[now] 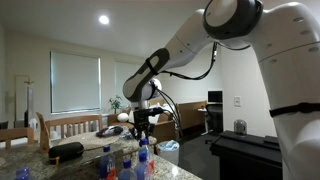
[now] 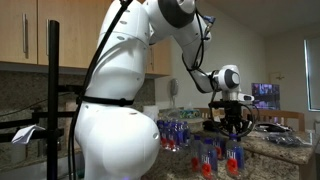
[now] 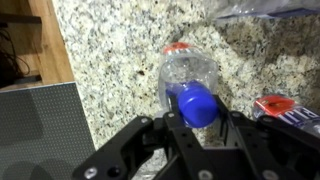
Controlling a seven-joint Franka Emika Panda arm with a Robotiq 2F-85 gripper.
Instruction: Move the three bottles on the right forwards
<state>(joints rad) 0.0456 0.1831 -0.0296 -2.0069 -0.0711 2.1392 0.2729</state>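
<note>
The hand is clamped on the blue cap of one bottle, likely to keep it upright for moving forwards, over the granite counter near its edge, other bottles clustered beyond.

Blinded window, 1 ceiling light — wooden cabinets, granite counter.
</note>
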